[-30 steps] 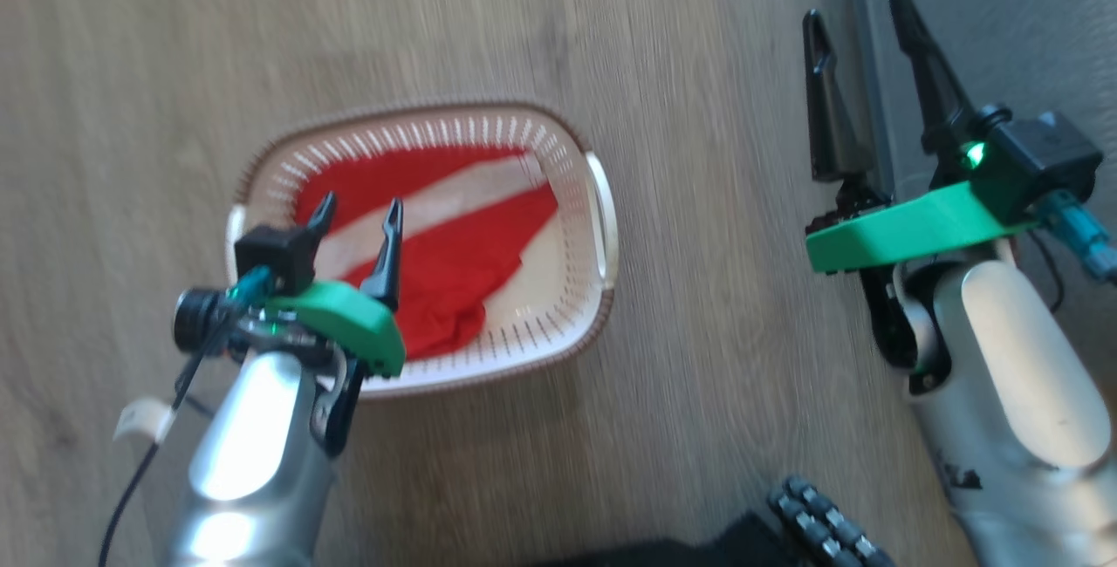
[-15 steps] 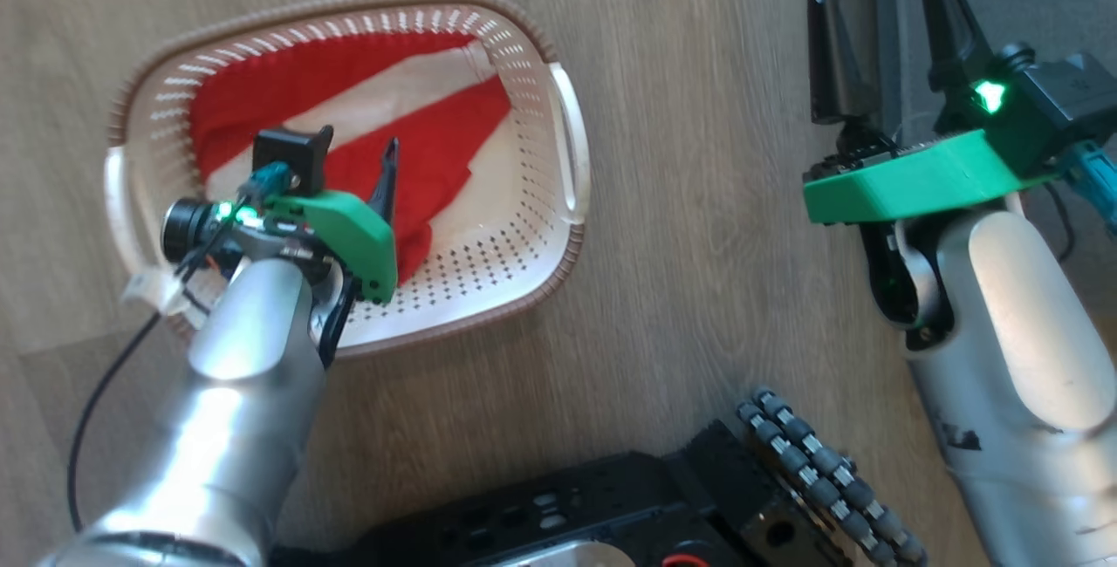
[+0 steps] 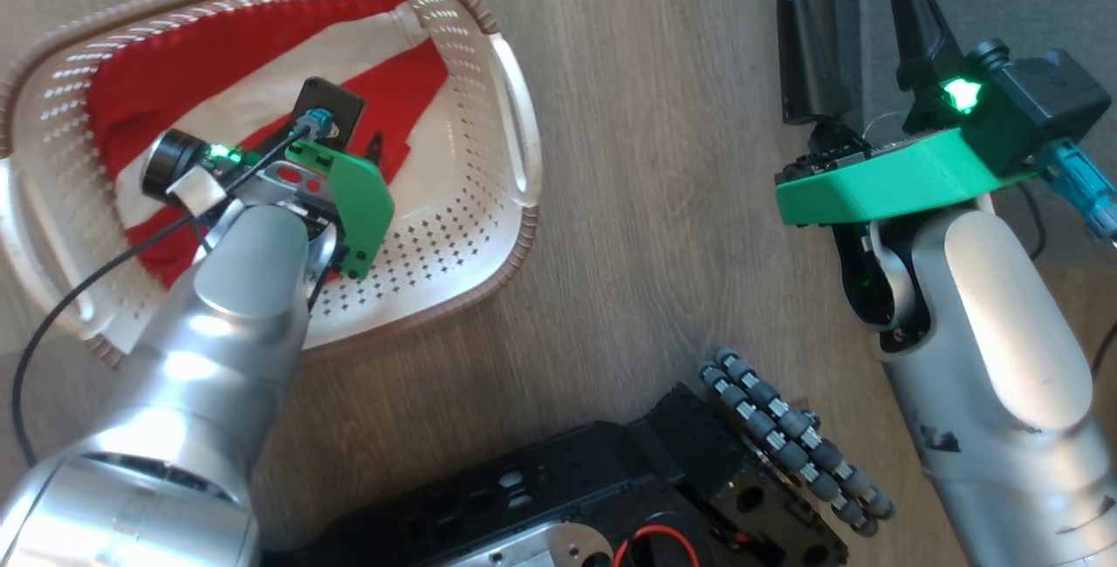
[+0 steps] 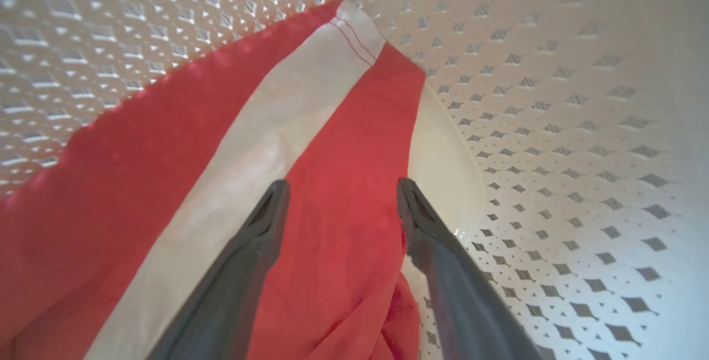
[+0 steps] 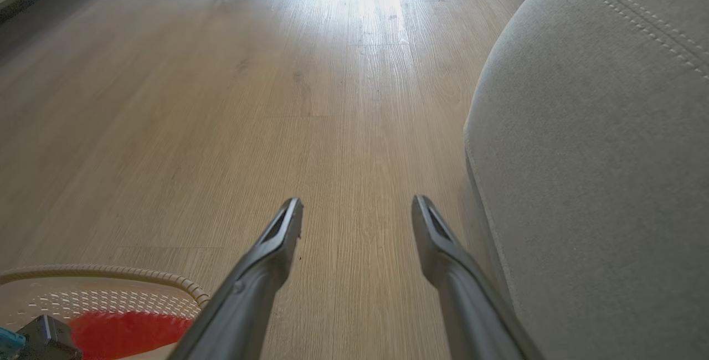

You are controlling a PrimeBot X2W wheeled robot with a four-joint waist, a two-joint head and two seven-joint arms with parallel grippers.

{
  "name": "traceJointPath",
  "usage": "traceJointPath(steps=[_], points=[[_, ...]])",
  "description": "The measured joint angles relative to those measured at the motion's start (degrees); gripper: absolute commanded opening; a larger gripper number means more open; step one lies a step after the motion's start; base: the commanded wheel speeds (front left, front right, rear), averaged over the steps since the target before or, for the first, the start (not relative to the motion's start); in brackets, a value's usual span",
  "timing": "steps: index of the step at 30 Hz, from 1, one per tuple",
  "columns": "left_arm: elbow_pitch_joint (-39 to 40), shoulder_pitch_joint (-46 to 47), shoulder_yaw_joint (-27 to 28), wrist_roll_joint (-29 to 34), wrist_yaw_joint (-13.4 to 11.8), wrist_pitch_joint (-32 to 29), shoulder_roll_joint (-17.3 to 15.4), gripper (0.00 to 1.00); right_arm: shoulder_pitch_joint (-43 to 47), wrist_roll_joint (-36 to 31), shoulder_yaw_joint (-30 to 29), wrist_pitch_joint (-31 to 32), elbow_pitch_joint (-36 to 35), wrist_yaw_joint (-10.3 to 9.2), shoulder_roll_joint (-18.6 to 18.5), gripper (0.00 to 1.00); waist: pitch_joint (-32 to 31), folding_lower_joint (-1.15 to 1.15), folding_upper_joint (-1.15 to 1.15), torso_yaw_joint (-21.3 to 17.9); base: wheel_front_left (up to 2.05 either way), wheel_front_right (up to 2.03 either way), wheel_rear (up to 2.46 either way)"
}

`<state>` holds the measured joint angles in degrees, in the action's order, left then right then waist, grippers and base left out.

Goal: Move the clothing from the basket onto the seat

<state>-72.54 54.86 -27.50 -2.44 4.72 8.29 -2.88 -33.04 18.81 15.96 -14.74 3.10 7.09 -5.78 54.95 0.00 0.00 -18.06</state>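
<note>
1. two grippers, both released: each pair of jaws stands wide apart with nothing between them.
2. left gripper [image 4: 342, 183] reaches down into the basket [image 3: 462, 227], low over the clothing [image 4: 343, 116]; i cannot tell whether its tips touch the fabric.
3. the clothing lies spread in the basket, red with a white stripe, running from 7 o'clock to 1 o'clock in the left wrist view; bare perforated plastic shows toward 3 o'clock.
4. in the head view the basket sits on the wooden floor [image 5: 221, 99] toward 10 o'clock, well apart from the right arm at 2 o'clock.
5. right gripper [image 5: 357, 200] hangs above the floor; in its wrist view the grey seat [image 5: 581, 155] rises at 3 o'clock, near its finger, and a corner of the basket shows at 7 o'clock.
</note>
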Motion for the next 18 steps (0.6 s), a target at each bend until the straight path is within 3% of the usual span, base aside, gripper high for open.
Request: traceJointPath(steps=[9,18], points=[[-1.3,2.1,-4.9,4.5,-4.0,-7.8,-2.9,1.00,-0.9,0.4,0.3,0.0,0.0,0.00,0.8,1.00,2.4,0.00,0.00,-1.8,0.00,0.00,0.00],[-1.7,2.2,-8.1,6.9,-5.5,-12.3,-3.8,1.00,-0.6,0.4,-1.3,0.0,-0.6,0.00,1.2,1.00,3.1,0.00,0.00,-1.2,0.00,0.00,0.00]])
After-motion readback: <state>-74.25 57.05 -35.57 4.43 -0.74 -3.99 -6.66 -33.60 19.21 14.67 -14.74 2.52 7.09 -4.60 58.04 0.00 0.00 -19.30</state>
